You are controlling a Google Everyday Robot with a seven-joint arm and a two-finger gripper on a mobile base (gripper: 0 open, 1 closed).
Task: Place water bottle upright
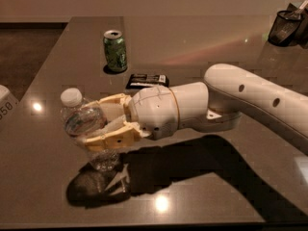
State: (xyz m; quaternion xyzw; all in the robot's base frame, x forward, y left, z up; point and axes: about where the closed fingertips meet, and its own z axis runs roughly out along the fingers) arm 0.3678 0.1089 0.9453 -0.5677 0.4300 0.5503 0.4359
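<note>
The water bottle (83,120) is a clear ribbed plastic bottle with a white cap at top left and a label band round its middle. It stands nearly upright, leaning slightly left, its base touching or just above the dark table (202,37). My gripper (98,121) reaches in from the right on a white arm and is opening around the bottle's middle, with one cream finger behind it and one in front.
A green soda can (115,50) stands upright behind the gripper. A flat black object (147,80) lies just behind my wrist. A dark mesh cup (287,27) stands at the far right corner. A white item (6,107) lies at the left edge.
</note>
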